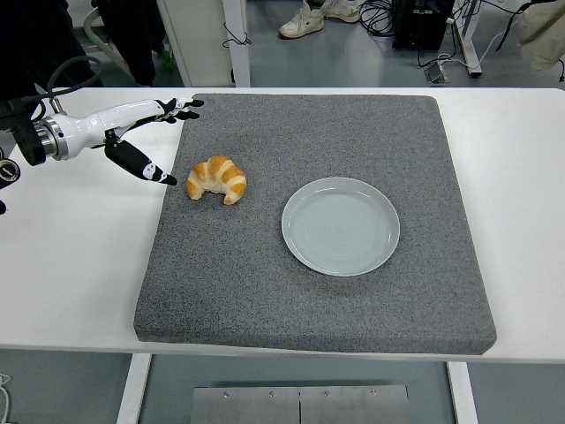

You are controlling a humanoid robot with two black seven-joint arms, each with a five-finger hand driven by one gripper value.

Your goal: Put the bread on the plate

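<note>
The left robot hand (pixel 146 132) hovers wide open just left of the croissant (pixel 216 178), thumb low and fingers spread, apparently to straddle it. The croissant lies on the grey mat (pixel 265 291), left of the empty plate (pixel 341 226).

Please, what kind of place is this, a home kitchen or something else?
Probably a robotics lab, not a kitchen: the croissant and plate sit on a grey foam mat on a white table, with cables on the floor beyond.
</note>
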